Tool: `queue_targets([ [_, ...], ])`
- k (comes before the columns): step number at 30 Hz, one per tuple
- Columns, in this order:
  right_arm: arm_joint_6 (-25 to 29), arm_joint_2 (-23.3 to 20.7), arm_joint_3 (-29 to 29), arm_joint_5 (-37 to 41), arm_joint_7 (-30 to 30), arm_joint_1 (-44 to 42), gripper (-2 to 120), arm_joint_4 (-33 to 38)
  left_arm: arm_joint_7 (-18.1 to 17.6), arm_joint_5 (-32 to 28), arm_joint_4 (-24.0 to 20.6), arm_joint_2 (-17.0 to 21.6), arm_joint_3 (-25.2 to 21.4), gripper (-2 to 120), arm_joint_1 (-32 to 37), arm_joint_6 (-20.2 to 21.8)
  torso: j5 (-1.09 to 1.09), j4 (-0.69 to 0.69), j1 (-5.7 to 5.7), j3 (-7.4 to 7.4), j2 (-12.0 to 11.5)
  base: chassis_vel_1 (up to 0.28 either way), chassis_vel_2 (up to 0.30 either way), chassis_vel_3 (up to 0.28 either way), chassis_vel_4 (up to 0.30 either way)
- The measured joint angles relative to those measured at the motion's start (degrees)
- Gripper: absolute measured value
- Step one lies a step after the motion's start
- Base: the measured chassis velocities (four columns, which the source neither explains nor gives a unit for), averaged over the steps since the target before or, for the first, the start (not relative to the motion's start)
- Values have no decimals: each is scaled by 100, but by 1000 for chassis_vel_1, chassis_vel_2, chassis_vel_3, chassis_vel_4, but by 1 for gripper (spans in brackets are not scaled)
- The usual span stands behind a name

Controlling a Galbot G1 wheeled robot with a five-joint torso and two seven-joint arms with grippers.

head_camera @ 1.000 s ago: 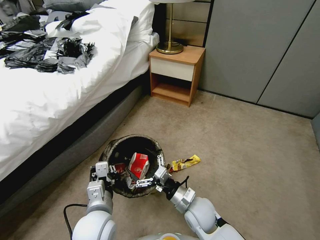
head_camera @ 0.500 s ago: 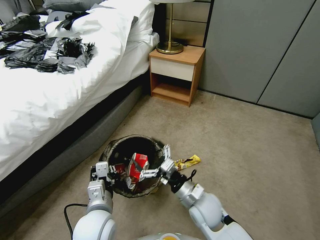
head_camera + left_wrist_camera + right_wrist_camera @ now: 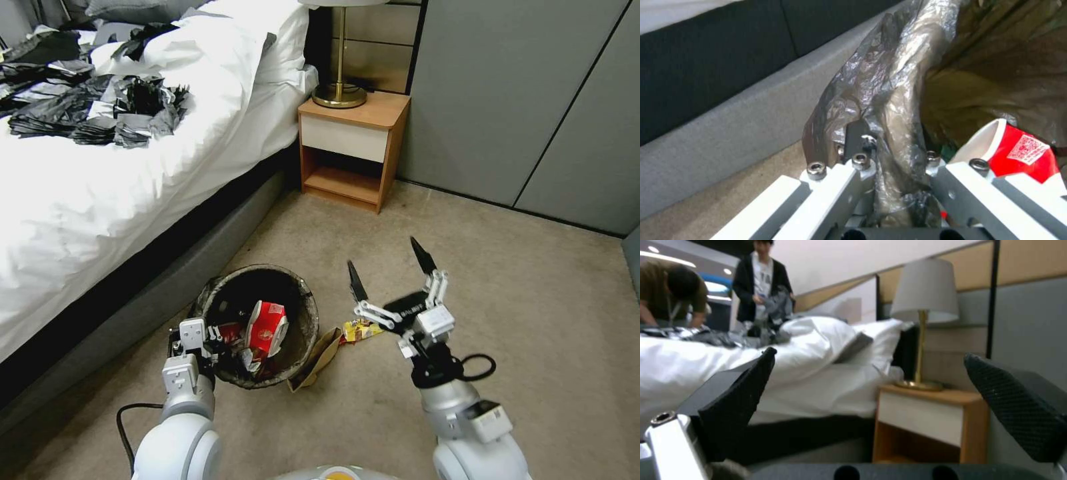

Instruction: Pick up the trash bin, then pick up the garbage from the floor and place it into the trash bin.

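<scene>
The small round plastic trash bin (image 3: pixel 257 325), lined with a dark crinkled bag folded over its rim, sits on the beige short-pile carpet floor (image 3: pixel 507 280) near the grey base of the white-sheeted bed (image 3: pixel 100 200). Inside it lie a red-and-white snack packet (image 3: pixel 267 328) and other small litter. The left pincer (image 3: pixel 200 347) is low at the bin's near-left rim, its forearm reaching forward from the robot's left shoulder; the left wrist view shows its fingers (image 3: pixel 853 160) clamped narrow on the bagged rim. The right arm is raised to the right of the bin, wrist bent upward, and the right pincer (image 3: pixel 388 267) stands wide apart and holds nothing, black tips pointing up and away toward the far wooden nightstand (image 3: pixel 352 150). On the floor just right of the bin lie a brown paper bag (image 3: pixel 315 360), touching the bin's side, and a yellow wrapper (image 3: pixel 360 329) beneath the right pincer.
</scene>
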Motion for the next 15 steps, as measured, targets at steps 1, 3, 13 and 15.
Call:
queue_targets([
  [1,0,0,0,0,0,0,100,0,0,0,0,0,0,1,0,0,0,0,0,0,0,0,0,0,0],
  [3,37,41,54,-67,77,-147,100,-145,-5,-44,-32,19,-23,1,-16,14,0,0,0,0,0,0,0,0,0],
  [13,83,108,144,-101,210,-215,100,-425,-18,-104,-97,96,-72,1,25,32,0,0,0,0,0,0,0,0,0],
  [15,82,112,188,-72,212,-158,100,-457,-19,-103,-98,91,-69,1,17,33,0,0,0,0,0,0,0,0,0],
])
